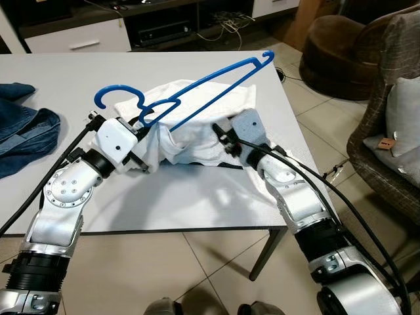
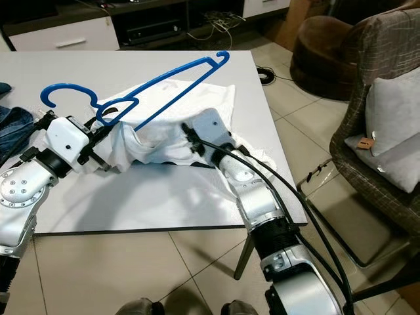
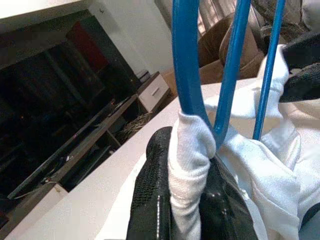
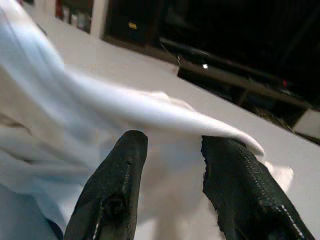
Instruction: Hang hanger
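A blue plastic hanger (image 1: pixel 216 82) is tilted up over the white table (image 1: pixel 197 197), its hook (image 1: pixel 115 93) to the left and one arm tip raised at the far right. Its lower part runs into a crumpled white garment (image 1: pixel 203 125). My left gripper (image 1: pixel 146 131) is shut on a fold of this garment right at the hanger's neck (image 3: pixel 187 60); the cloth (image 3: pixel 190 150) is pinched between the black fingers (image 3: pixel 150 200). My right gripper (image 1: pixel 220 134) is at the garment's near side, open, with white cloth (image 4: pixel 75 115) lying between and beyond the fingertips (image 4: pixel 125 150).
Blue jeans (image 1: pixel 23 131) lie at the table's left edge. A wicker armchair with cushions (image 1: pixel 394 131) stands to the right, and a brown pouf (image 1: pixel 335 46) is behind it. A low TV cabinet (image 1: pixel 157 29) runs along the back. The floor is tiled.
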Available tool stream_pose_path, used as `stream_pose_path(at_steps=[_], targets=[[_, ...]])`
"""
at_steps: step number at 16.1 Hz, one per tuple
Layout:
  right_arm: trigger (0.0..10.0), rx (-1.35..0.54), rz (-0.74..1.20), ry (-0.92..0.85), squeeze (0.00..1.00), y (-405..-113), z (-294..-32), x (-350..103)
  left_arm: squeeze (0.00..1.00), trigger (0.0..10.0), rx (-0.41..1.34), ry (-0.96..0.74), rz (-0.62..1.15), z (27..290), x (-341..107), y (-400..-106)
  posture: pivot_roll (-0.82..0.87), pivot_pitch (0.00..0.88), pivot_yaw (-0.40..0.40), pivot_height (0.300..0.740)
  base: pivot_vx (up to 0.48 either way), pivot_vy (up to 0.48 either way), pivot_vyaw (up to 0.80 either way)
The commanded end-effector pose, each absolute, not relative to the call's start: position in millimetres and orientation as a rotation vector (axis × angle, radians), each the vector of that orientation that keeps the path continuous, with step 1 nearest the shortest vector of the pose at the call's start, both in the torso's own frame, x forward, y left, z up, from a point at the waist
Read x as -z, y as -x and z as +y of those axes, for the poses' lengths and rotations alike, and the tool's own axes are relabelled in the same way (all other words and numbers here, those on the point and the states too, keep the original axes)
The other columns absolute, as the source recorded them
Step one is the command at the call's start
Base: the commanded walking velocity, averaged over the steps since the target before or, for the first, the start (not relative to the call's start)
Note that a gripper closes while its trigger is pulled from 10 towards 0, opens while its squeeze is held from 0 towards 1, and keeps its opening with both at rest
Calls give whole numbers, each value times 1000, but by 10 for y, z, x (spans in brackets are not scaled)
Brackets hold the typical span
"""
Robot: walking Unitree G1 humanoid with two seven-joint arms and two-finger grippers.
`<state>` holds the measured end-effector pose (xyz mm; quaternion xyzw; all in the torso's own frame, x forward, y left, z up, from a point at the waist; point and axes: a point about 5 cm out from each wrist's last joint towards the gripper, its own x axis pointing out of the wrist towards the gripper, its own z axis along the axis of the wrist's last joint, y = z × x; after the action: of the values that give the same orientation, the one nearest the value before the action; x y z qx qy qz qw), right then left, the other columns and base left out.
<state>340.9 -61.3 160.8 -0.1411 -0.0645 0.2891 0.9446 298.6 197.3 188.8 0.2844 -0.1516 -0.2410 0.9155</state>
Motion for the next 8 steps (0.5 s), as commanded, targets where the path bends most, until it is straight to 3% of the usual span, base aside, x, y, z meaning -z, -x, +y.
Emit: stream_pose_path(at_steps=[1,2,3,4,5,6,7,8], targets=[[10000,-649,-155,263,0,-3342,-537,-1646,0,0,489,-596,-324,1962,-1927,-3012,-52,43,20,740,0,0,0],[10000,-684,-166,242,0,-3304,-503,-1670,0,0,489,-595,-324,1962,-1927,-3013,-52,43,20,740,0,0,0],[10000,-748,-188,213,702,-3228,-447,-1709,0,0,486,-596,-323,1971,-1927,-3011,-45,42,18,740,0,0,0],[10000,-762,-193,206,702,-3207,-434,-1718,0,0,485,-597,-323,1976,-1926,-3009,-45,42,18,740,0,0,0],[10000,-776,-198,198,816,-3186,-421,-1728,0,0,483,-598,-322,1982,-1926,-3006,-45,42,18,740,0,0,0],[10000,-798,-198,186,800,-3146,-402,-1734,0,0,481,-599,-320,1986,-1926,-3002,-42,42,18,740,0,0,0],[10000,-811,-194,185,627,-3115,-387,-1727,0,0,481,-599,-319,1986,-1926,-3001,-42,42,18,740,0,0,0],[10000,-817,-187,193,518,-3087,-372,-1706,0,0,482,-599,-318,1986,-1925,-3000,-41,42,20,740,0,0,0]])
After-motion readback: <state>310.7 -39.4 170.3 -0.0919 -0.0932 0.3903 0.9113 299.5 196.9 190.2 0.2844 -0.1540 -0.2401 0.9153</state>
